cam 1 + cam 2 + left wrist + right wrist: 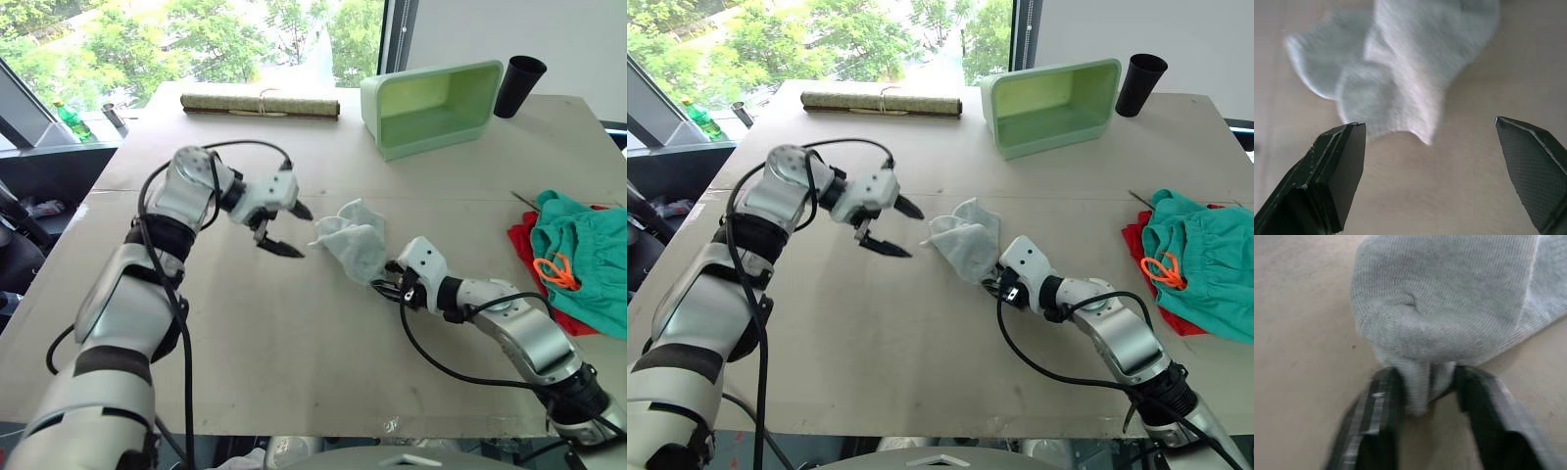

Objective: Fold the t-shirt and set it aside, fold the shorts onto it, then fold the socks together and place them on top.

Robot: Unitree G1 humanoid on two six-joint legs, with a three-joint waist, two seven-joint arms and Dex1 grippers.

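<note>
**Laundry task, late stage: garments stacked, socks in hand**

- T-shirt (519, 238): red; lies at the table's right edge, mostly covered, a strip showing beneath the teal cloth. Judged folded and set aside.
- Shorts (588, 259): teal, orange-red drawstring uppermost; resting on the t-shirt. Second step judged done, though the neatness of the fold cannot be told.
- Socks (355, 241): light grey, bunched together near the middle of the table (294, 343), well apart from the garment pile. Not yet on top of it; whether they are properly folded together cannot be told.
- Right gripper (1422, 396): jaws closing on a pinch of sock fabric at the near end of the bundle.
- Left gripper (284, 230): jaws spread wide, grasping nothing, hovering just beside the socks' far-left edge.
- Remaining, by judgement: finish pairing the socks, then carry them across to the shorts.
- Unrelated items: green bin (436, 105), black cup (517, 86), rolled mat (260, 104) at the far edge.
</note>
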